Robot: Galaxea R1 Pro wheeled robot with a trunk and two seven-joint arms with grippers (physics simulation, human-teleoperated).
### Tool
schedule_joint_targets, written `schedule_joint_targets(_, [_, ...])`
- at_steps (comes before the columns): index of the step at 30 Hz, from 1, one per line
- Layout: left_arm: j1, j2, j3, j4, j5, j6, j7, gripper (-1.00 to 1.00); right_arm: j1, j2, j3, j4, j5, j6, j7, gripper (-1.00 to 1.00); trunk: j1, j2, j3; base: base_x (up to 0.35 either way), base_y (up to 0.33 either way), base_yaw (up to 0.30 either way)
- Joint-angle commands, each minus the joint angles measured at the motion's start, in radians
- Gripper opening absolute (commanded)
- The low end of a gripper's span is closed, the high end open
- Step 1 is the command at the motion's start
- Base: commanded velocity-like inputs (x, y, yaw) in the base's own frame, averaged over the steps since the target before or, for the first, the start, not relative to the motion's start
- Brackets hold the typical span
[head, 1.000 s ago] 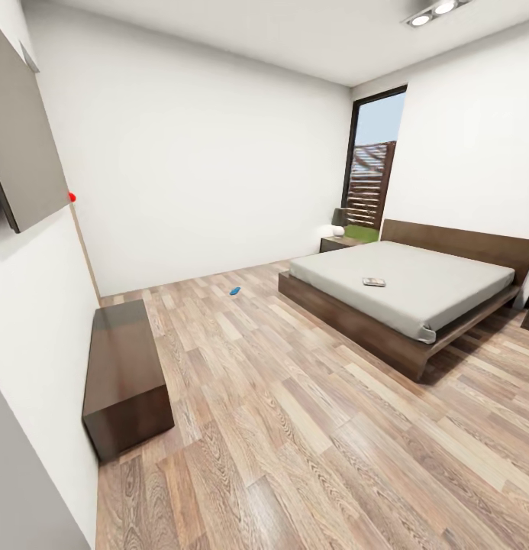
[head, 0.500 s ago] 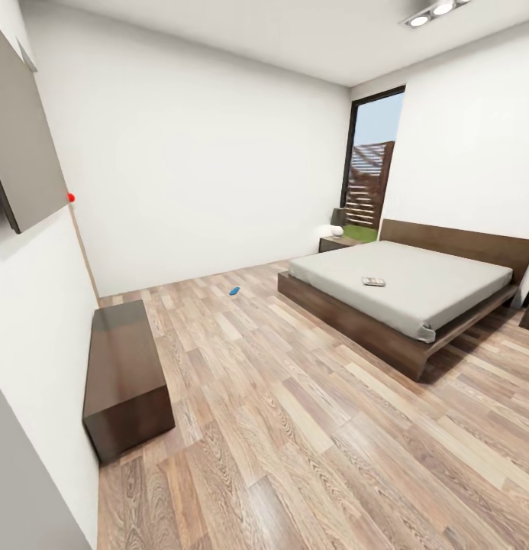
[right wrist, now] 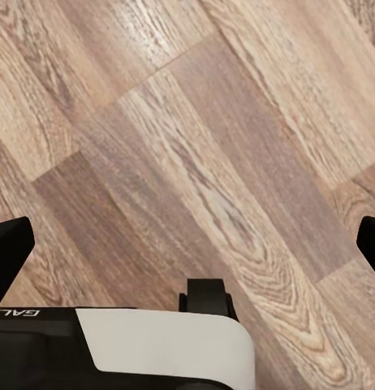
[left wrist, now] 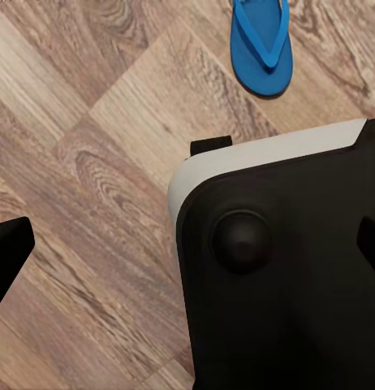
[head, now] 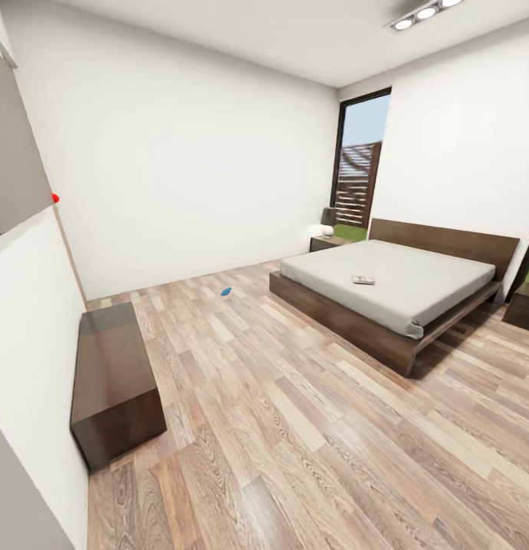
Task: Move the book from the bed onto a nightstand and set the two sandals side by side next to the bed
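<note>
the book point(head: 363, 280) is lying on the bed point(head: 417, 294) at frame right; one blue sandal point(head: 226, 291) is sitting on the floor point(head: 295, 412) mid-frame, another sandal point(left wrist: 263, 42) is showing beside the robot base point(left wrist: 293, 268). gripper states: cannot tell.

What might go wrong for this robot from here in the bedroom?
One blue sandal lies on the wood floor right beside the robot's base, so rolling on might run over or push it. The other sandal is far off near the back wall. The book sits mid-mattress on the bed, possibly a long reach over the frame.
</note>
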Motion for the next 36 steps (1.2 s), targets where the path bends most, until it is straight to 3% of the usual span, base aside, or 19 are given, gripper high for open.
schedule_joint_targets(1, [-0.001,0.000,-0.008,0.001,-0.001,-0.003,0.006,1.00,-0.001,0.000,0.000,0.001,0.000,-0.003,0.001,1.00,0.000,-0.001,-0.001,0.000,0.002,-0.031])
schedule_joint_targets(36, [-0.001,0.000,-0.008,0.001,-0.001,-0.004,0.006,1.00,-0.001,0.000,0.000,0.001,0.000,-0.003,0.001,1.00,0.000,-0.001,-0.001,0.000,0.006,-0.006])
